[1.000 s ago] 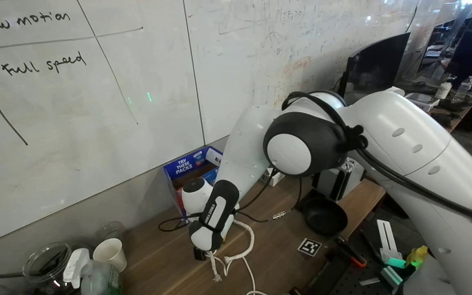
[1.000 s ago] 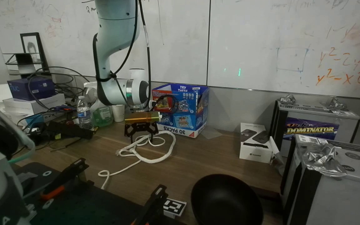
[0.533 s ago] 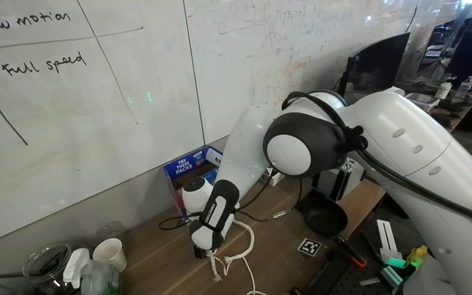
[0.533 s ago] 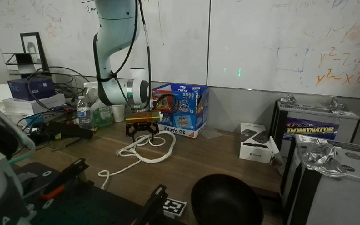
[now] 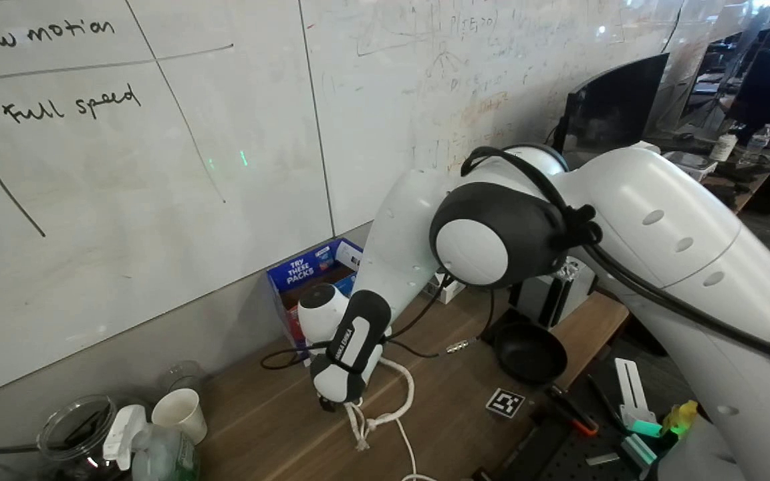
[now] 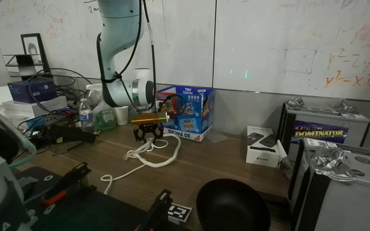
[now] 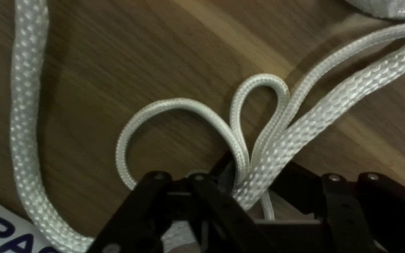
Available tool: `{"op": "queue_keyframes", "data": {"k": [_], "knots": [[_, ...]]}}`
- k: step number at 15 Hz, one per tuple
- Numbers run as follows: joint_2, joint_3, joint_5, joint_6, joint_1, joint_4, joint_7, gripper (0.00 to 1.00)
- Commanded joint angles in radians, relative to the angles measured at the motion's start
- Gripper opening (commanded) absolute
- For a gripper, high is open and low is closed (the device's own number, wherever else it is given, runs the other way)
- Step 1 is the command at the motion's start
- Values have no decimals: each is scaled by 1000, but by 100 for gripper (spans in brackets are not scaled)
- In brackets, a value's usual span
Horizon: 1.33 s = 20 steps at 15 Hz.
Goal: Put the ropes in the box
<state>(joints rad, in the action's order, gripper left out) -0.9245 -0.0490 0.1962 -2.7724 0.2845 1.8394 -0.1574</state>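
That pincer (image 7: 257,175) is closed on the ropes (image 7: 329,107), near the box (image 6: 186,112). It's the wrist view that settles it for me: a thick braided strand and some thinner cord squeezed together between the fingers (image 7: 295,186). Up close I also make out the weave, two small loops of cord bulging just beside the grip, and a white edge of the box with dark letters.

In an exterior view I get the pincer side-on, low over the table (image 6: 210,166), with the bunched ropes rising to its tips. The rest of them lies outside the box: one wide loop just in front of it, and a thin tail trailing away from it through a curl. Printed red and blue panels face me on the box, with "30 PACKS" upside down.

In an exterior view the arm (image 5: 395,234) hides most of the pincer and part of the box, yet from there I can look down into the box, with its brown inside and its back flap reading "TRY THESE PACKS".

Both exterior views show a cup (image 6: 121,115) and a spray bottle (image 6: 105,118) on the pincer's side of the box, and a black pan (image 6: 233,205) well apart from it. Only in an exterior view can I read the DOMINATOR label (image 6: 320,132), on the box's opposite side.
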Motion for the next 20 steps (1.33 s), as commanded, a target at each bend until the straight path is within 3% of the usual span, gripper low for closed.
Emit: {"op": "queue_keyframes", "data": {"k": [1,5,10,16,20], "knots": [[6,29,27,38,18,-4,37,12],[29,63,32,87,37,-9,86,14],[137,170,93,124,124,41,231,14],[310,291,248,226,251,95,480,13],[420,297,366,332,270,98,642,14]]}}
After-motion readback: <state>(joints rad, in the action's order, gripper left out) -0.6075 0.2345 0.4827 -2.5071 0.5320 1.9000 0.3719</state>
